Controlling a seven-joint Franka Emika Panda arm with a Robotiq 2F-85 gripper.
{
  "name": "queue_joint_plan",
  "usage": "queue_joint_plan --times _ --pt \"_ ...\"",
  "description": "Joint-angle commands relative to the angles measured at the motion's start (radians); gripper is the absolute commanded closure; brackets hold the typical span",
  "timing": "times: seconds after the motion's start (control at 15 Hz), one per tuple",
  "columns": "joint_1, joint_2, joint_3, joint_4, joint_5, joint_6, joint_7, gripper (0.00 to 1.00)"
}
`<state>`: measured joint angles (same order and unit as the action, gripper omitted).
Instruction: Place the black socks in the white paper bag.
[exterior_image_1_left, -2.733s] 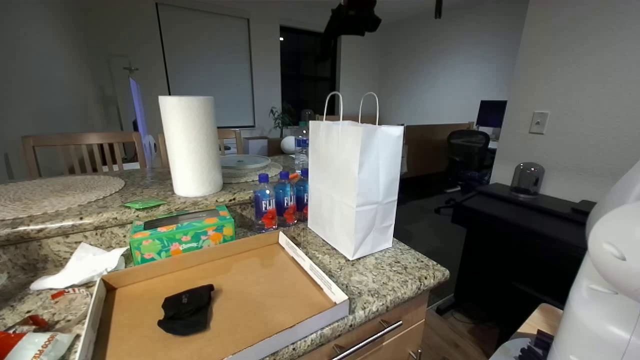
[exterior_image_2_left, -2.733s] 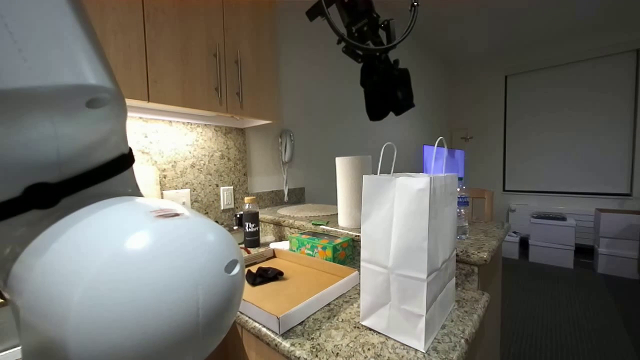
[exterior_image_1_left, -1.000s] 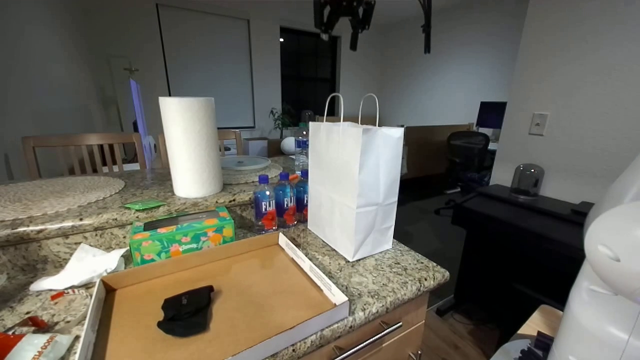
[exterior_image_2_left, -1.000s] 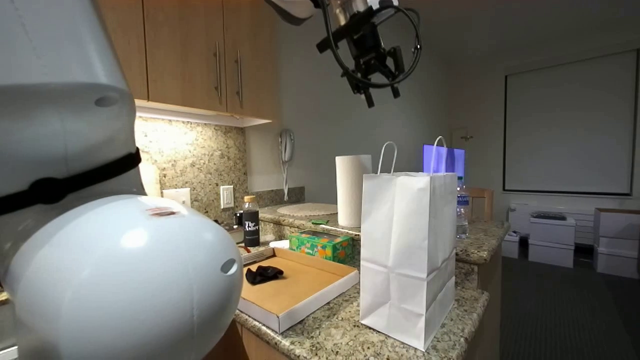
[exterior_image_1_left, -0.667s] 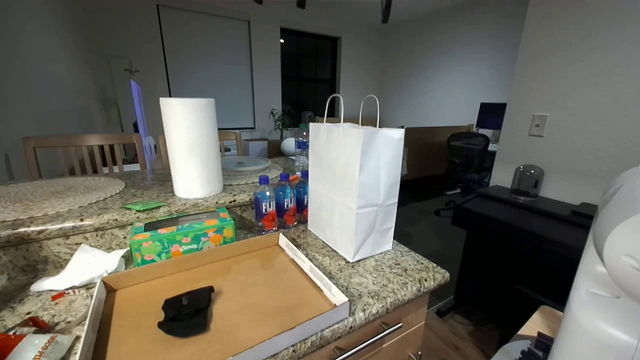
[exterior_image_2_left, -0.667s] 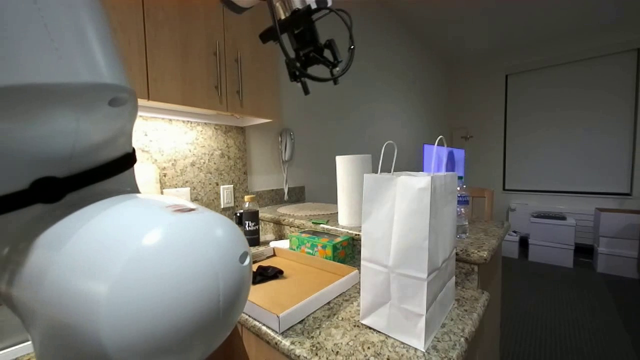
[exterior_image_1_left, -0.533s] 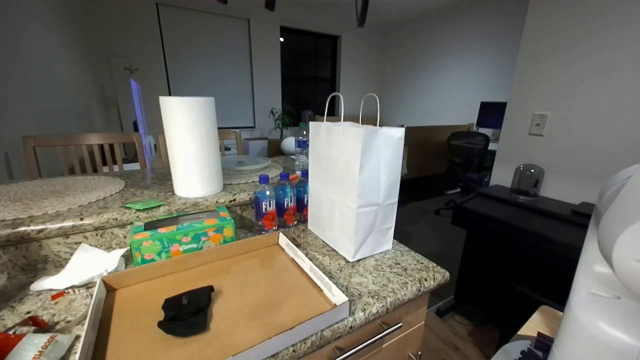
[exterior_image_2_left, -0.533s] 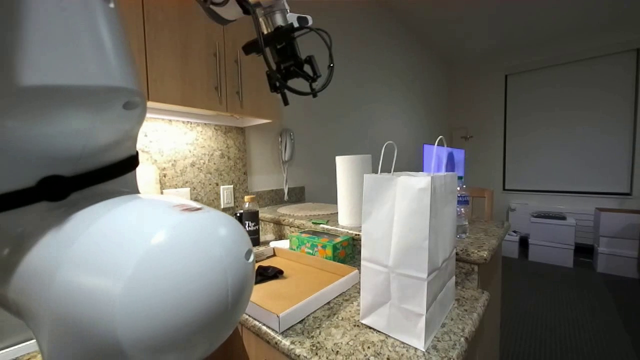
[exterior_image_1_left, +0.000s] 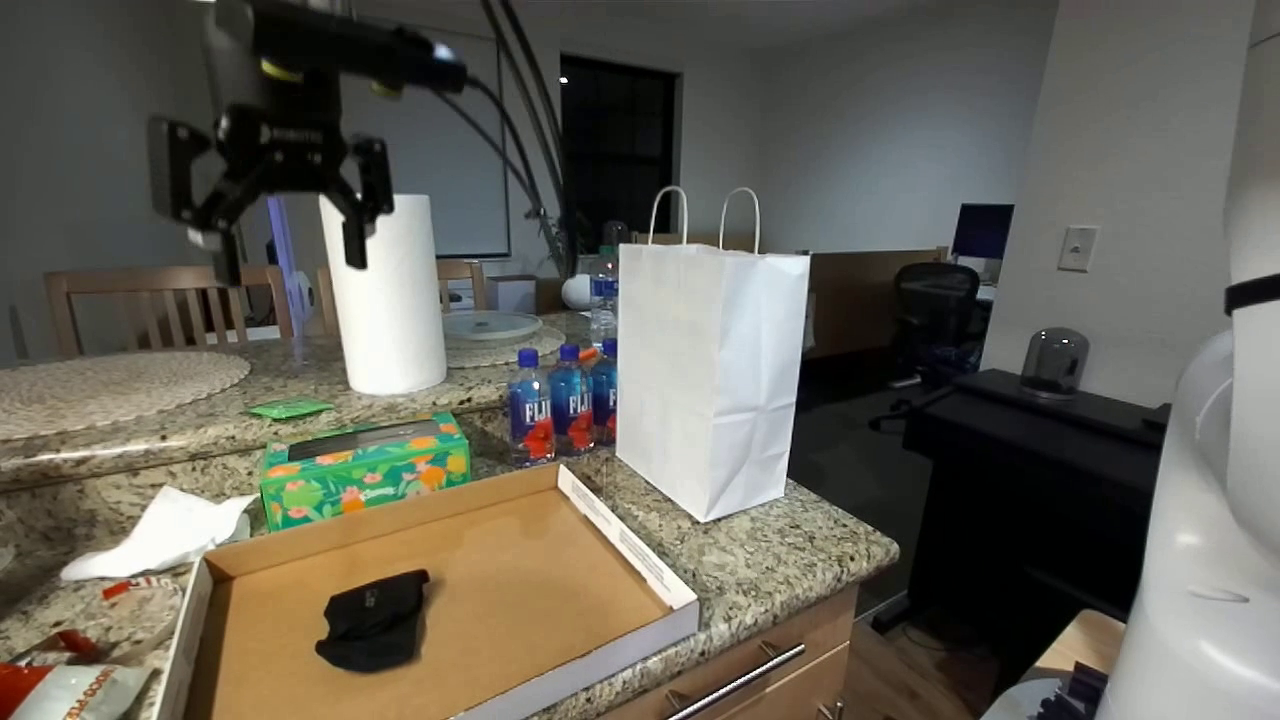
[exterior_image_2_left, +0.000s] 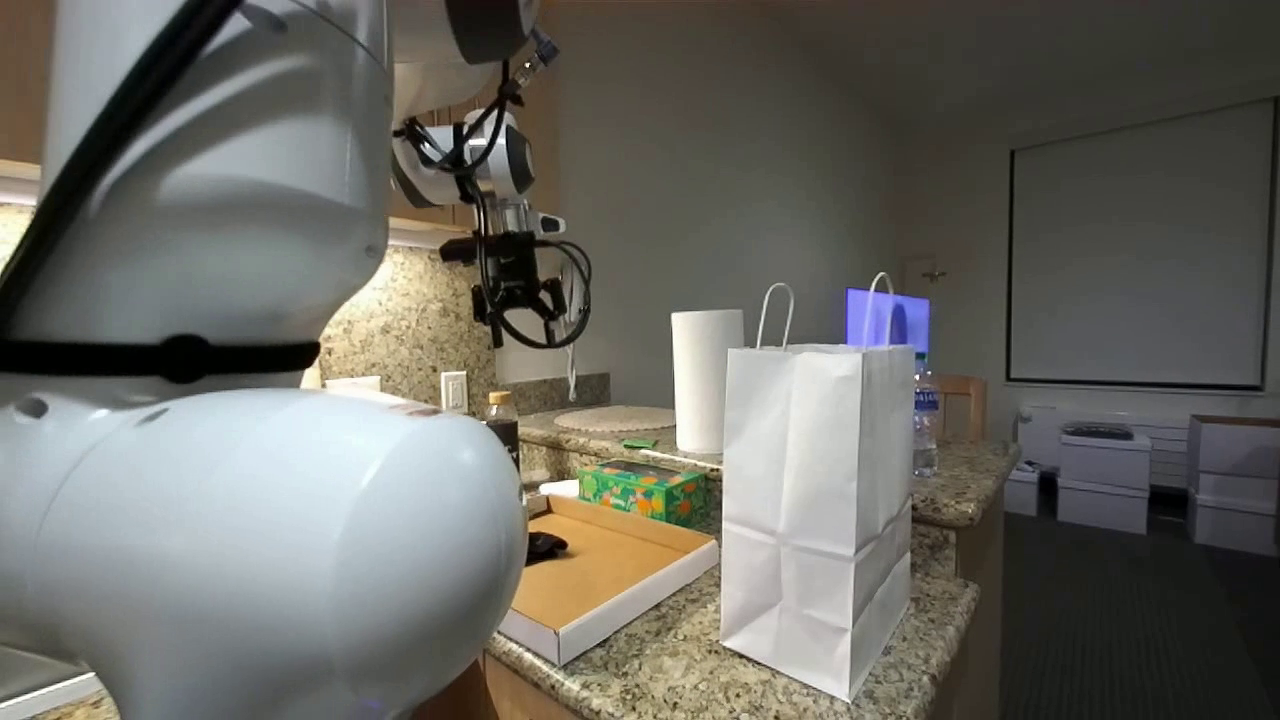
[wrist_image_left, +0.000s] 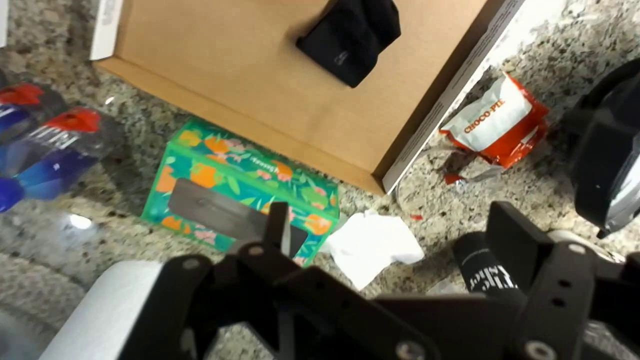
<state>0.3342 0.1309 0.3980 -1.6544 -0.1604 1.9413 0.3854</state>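
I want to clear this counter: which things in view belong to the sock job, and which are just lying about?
For the job:
gripper, open
black sock bundle, in the cardboard tray
white paper bag

Lying about:
Kleenex box
FIJI bottles
paper towel roll
white tissue
Choco-Pie packet

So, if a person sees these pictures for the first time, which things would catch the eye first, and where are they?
The eye would probably fall first on the tall white paper bag, upright near the end of the speckled stone counter. Next come the folded black cloth socks in the shallow brown cardboard tray, and the jointed black claw, open above the counter.
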Motion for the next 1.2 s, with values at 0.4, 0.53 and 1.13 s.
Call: queue_joint_plan --times 0.4,0.53,1.13 --pt "0.072 0.211 -0.114 -0.307 0.147 0.367 0.228 0.0" --pt "0.078 0.222 -0.135 -0.372 0.174 0.496 0.271 0.0" --pt "0.211 0.28 -0.276 -0.477 0.069 0.734 0.54 0.0"
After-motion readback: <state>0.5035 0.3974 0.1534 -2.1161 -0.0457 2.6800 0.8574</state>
